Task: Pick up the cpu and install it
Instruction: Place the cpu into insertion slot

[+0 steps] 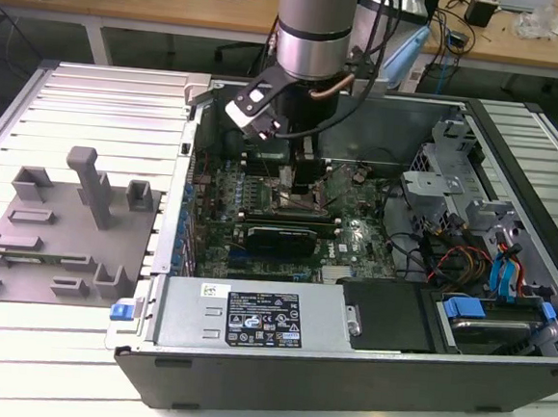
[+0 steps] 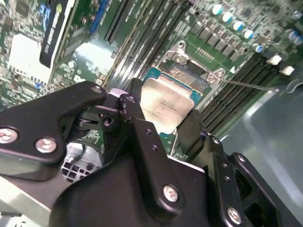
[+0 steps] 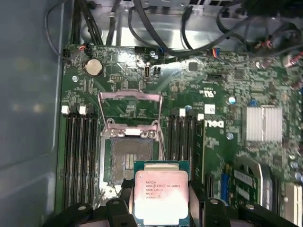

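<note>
First wrist view: cpu (image 3: 161, 197) clamped between fingers (image 3: 196, 197).

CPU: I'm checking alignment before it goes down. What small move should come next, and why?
Probably shift it over the socket first: in the first wrist view the gripper holds the cpu offset from the open socket, not squarely above it.

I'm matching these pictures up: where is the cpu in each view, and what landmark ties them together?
Exterior view: hidden under the tool, over the socket.
First wrist view: cpu held in the tool, by the open socket.
Second wrist view: cpu in the tool, in front of the socket.
Shared landmark: the socket with its metal frame.
</note>
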{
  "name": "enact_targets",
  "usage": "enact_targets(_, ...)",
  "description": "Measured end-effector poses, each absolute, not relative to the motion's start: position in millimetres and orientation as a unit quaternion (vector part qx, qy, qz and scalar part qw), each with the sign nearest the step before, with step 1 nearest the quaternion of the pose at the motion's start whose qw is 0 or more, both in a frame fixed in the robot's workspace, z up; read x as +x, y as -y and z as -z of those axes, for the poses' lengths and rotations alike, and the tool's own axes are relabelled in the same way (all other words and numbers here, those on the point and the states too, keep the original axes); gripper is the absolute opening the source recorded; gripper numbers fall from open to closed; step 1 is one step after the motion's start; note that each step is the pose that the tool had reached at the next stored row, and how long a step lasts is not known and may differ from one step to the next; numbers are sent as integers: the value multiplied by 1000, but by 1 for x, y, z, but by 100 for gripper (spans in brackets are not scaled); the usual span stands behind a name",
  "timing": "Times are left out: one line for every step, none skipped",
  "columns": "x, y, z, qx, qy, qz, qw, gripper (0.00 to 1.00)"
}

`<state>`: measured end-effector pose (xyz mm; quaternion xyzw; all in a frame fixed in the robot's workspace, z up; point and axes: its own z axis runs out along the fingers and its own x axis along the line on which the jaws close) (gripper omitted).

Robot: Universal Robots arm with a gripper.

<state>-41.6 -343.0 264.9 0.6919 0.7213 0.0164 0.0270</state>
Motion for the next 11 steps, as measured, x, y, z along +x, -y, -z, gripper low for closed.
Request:
enact_targets(-40, 343, -262, 689, -724, -17, 27, 55)
enact_targets(-38, 343, -261, 687, -726, -17, 27, 55)
enact_targets(-36, 342, -258, 683, -730, -17, 27, 55)
enact_targets(-34, 340, -255, 680, -732, -17, 27, 55)
enact_targets(-33, 338, -252, 680, -732, -16, 26, 55)
enact_targets(-33, 335, -250, 680, -732, -16, 26, 55)
enact_targets(-33, 333, -249, 680, -732, -16, 26, 55)
enact_targets(-33, 332, -248, 680, -732, -16, 26, 55)
enact_targets(-33, 330, -246, 681, -731, -16, 25, 55)
enact_targets(-33, 328, -244, 685, -728, -15, 25, 55)
enact_targets(-33, 327, -242, 688, -725, -15, 25, 55)
